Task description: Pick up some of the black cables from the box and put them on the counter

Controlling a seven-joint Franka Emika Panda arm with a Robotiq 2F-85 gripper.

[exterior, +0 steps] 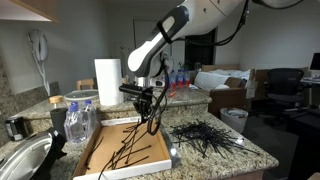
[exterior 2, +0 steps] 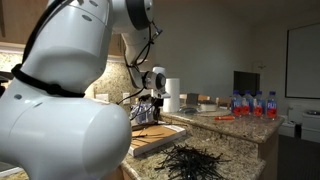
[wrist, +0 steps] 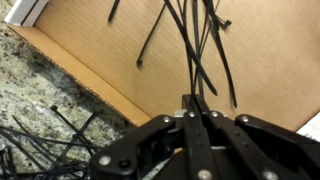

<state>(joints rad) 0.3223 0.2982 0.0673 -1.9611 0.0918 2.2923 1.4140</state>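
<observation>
A shallow cardboard box (exterior: 150,158) lies on the granite counter with a few black zip ties (exterior: 130,152) left in it. My gripper (exterior: 147,105) is shut on a bunch of black zip ties (exterior: 152,122) that hang from it above the box's right part. In the wrist view the closed fingers (wrist: 195,105) pinch several zip ties (wrist: 200,50) over the box floor (wrist: 270,60). A pile of black zip ties (exterior: 205,135) lies on the counter right of the box; it also shows in an exterior view (exterior 2: 190,160) and in the wrist view (wrist: 40,145).
A paper towel roll (exterior: 107,80) and a clear plastic container (exterior: 80,115) stand behind and left of the box. A round metal object (exterior: 20,160) is at far left. Water bottles (exterior 2: 255,103) stand on the far counter. The counter's front edge (exterior: 230,165) is close to the pile.
</observation>
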